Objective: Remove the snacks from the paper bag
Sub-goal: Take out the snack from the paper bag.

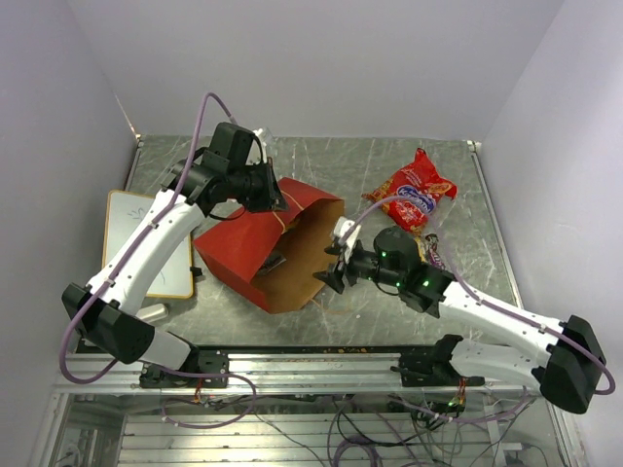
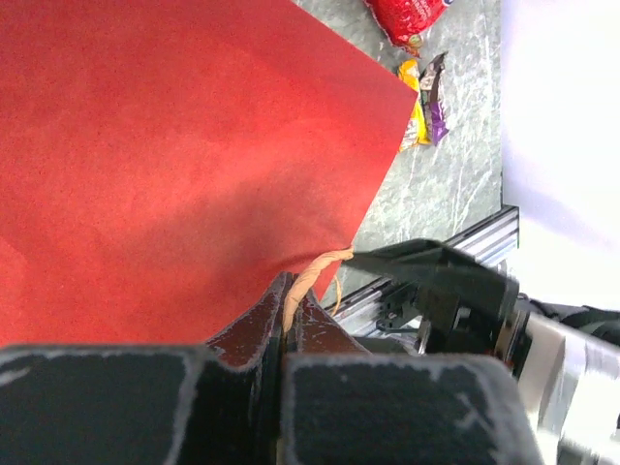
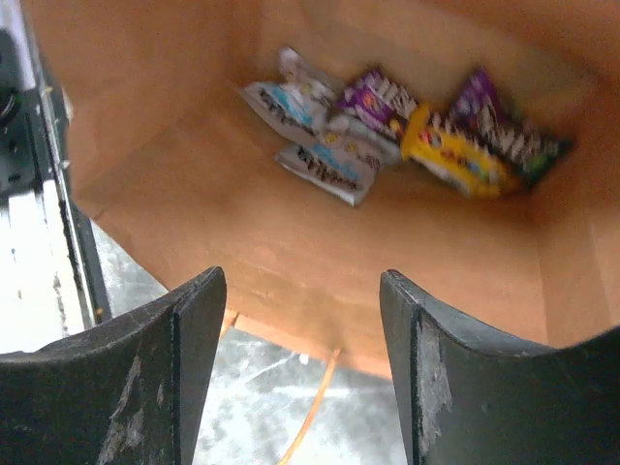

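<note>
The paper bag (image 1: 248, 243) lies on its side, red outside, brown inside, mouth facing right. My left gripper (image 1: 277, 199) is shut on its twisted handle (image 2: 308, 279) at the upper rim; the left wrist view shows the gripper (image 2: 291, 295) against the bag's red wall (image 2: 174, 145). My right gripper (image 1: 328, 277) is open and empty just at the bag's mouth (image 3: 302, 281). Deep inside lie light-blue packets (image 3: 325, 160), purple packets (image 3: 378, 97) and a yellow-orange packet (image 3: 450, 155). The red chip bag (image 1: 414, 190) lies on the table at the right.
A yellow-framed whiteboard (image 1: 151, 243) lies left of the bag, with a white eraser (image 1: 151, 311) below it. Small yellow and purple packets (image 2: 421, 107) (image 1: 433, 248) lie on the table near the right arm. The metal rail (image 1: 311, 355) runs along the near edge.
</note>
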Available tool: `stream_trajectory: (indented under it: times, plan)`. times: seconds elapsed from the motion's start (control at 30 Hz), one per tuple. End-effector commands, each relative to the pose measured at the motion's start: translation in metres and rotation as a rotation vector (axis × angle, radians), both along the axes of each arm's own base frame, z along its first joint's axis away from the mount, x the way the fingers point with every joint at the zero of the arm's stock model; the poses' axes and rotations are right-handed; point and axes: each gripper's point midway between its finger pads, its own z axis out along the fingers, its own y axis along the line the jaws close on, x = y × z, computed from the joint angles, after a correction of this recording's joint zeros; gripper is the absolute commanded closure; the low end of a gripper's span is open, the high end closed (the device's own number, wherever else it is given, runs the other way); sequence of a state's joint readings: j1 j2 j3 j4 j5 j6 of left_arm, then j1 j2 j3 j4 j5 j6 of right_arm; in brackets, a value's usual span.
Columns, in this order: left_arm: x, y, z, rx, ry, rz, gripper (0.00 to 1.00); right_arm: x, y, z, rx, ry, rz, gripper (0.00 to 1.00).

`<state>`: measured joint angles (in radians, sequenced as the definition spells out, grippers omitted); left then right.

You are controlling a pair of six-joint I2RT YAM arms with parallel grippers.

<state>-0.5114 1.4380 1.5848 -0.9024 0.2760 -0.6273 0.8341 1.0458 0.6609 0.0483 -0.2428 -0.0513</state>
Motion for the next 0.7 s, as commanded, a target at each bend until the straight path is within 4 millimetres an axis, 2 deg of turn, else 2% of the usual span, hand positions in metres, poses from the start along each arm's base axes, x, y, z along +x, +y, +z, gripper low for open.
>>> stream_trajectory:
  times: [0.0,0.1,0.23,0.27,0.3,0.33,0.43,0.67]
  plan:
    - [0.006,0.0,0.025,-0.03,-0.064,-0.01,0.93,-0.006,0.029,0.026,-0.022,-0.42,0.262,0.34]
    - [0.005,0.0,0.029,-0.03,-0.071,-0.016,0.93,0.005,0.043,0.012,-0.12,-0.538,0.342,0.32]
    - [0.001,0.001,0.03,-0.031,-0.067,-0.022,0.93,0.029,0.061,-0.003,-0.217,-0.675,0.393,0.29]
    - [-0.001,0.002,0.029,-0.032,-0.062,-0.022,0.93,0.037,0.067,-0.014,-0.256,-0.686,0.412,0.29]
    - [-0.003,0.002,0.028,-0.035,-0.058,-0.022,0.93,0.041,0.072,-0.012,-0.266,-0.713,0.425,0.29]
    - [-0.004,0.002,0.027,-0.04,-0.056,-0.021,0.93,0.046,0.078,-0.021,-0.288,-0.721,0.439,0.29]
    - [-0.007,0.001,0.027,-0.054,-0.049,-0.023,0.93,0.064,0.091,-0.028,-0.31,-0.775,0.421,0.28]
    - [-0.008,0.004,0.035,-0.047,-0.069,-0.026,0.93,0.095,0.108,-0.062,-0.39,-0.821,0.425,0.27]
